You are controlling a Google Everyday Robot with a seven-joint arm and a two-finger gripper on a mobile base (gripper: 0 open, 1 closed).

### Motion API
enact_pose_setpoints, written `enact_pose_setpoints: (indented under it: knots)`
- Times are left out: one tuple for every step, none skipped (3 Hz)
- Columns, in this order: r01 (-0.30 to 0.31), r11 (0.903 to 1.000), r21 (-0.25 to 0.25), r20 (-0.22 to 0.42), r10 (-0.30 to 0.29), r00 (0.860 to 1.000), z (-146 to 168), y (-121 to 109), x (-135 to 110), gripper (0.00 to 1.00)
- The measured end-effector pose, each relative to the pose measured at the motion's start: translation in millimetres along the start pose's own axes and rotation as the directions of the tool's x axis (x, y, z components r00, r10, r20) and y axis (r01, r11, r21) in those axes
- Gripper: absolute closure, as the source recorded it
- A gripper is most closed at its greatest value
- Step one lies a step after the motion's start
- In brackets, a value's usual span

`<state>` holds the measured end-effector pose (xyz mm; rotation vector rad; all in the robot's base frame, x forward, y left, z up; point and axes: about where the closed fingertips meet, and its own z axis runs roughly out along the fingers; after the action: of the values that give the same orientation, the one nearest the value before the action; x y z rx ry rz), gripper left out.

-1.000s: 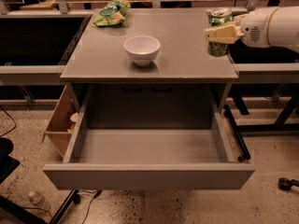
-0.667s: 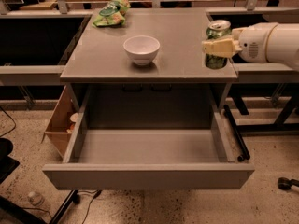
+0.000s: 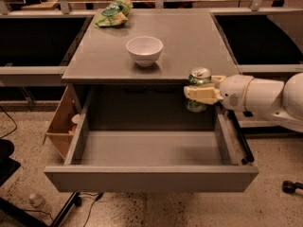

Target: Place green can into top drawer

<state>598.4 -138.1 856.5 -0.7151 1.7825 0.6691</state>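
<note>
Reaching in from the right, the tool (image 3: 201, 94) is clamped around the green can (image 3: 200, 75), holding it upright just off the worktop's (image 3: 189, 41) front edge above the open top drawer's (image 3: 151, 178) back right corner, so the carry looks nearly done and the next move likely calls for lowering inside, then releasing.

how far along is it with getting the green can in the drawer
Done: the top drawer is open and the green can is off the table. In hand: the claw grips the can upright over the drawer's back right corner. Left: lower it in and let go.
</note>
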Motion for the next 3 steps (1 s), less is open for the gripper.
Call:
enact_pose_setpoints:
  knots:
    - [-0.005,0.9939,-0.110,0.021,0.008,1.000,36.2,9.8,67.7,1.00]
    - [0.024,0.9844,-0.175,0.004,-0.023,1.000,60.0,14.9,102.2,1.00]
    - [0.078,0.9739,-0.213,-0.024,-0.085,0.996,80.6,19.2,121.9,1.00]
